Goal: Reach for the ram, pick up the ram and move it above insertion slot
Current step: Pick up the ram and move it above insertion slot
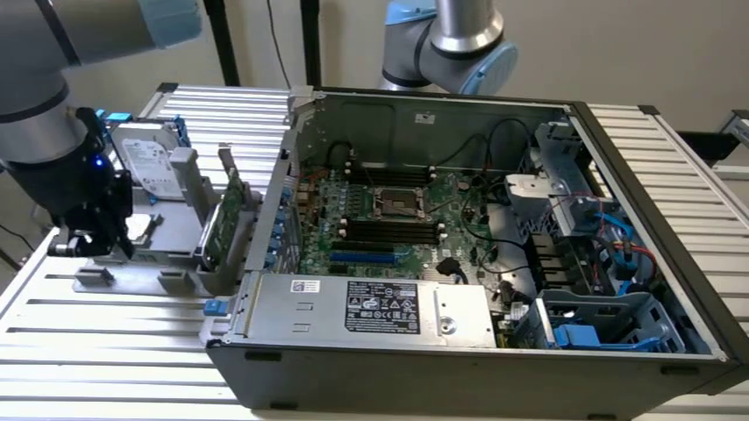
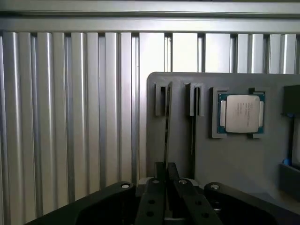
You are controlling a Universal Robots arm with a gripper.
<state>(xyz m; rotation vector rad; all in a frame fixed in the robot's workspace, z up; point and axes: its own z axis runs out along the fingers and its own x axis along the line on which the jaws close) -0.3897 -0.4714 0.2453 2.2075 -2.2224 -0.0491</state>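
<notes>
The ram (image 2: 167,124) shows edge-on in the wrist view as a thin dark stick. It runs from a notched slot of the grey holder plate (image 2: 178,145) down to my fingertips. My gripper (image 2: 166,168) is shut on the ram's near end, and the stick leans slightly off the slot's line. In the exterior view my gripper (image 1: 94,248) hangs low at the left edge of the grey holder (image 1: 164,254), well left of the open computer case (image 1: 468,351). The black memory slots (image 1: 392,230) lie on the motherboard inside the case.
On the holder, a CPU chip (image 2: 241,112) lies beside a second notched slot (image 2: 193,126). A silver hard drive (image 1: 153,162) and a green expansion card (image 1: 223,215) stand upright between my gripper and the case wall. A second arm's base (image 1: 451,44) stands behind the case.
</notes>
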